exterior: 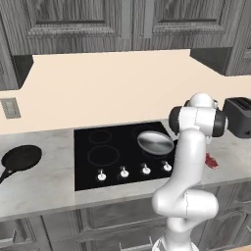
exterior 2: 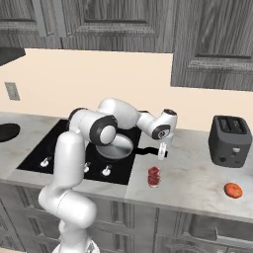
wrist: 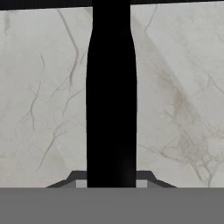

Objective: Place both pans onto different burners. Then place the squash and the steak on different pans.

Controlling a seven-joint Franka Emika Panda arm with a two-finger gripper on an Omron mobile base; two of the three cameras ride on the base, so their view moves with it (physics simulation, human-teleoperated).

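I take the cooktop (exterior: 122, 152) as my landmark, a black glass panel set into the marbled bench (exterior 2: 197, 183).

The silver pan (exterior: 155, 142) sits on the cooktop's front right burner, seen from the left base camera. Its long black handle (wrist: 111, 96) runs off the cooktop's right edge, out over the bench. In the right base view my claw (exterior 2: 162, 152) points down just off that right edge, and in the hand view its two tips stand close on either side of the handle. I read the claw as clamped on the silver pan's handle.

The black pan (exterior: 20, 158) lies on the bench well to the left of the cooktop, with its handle toward the front edge. It is on no burner.

The other burners (exterior: 103, 156) on the left half of the cooktop are bare grey rings. A row of small white knobs (exterior: 123, 172) lines the cooktop's front edge.

The steak (exterior 2: 154, 176) lies on the bench just right of the cooktop, near its front corner and in front of my claw. The squash (exterior 2: 232, 190) lies on the bench far to the right of the cooktop, near the front edge. A dark toaster (exterior 2: 228, 141) stands behind the squash, toward the wall, also well right of the cooktop.
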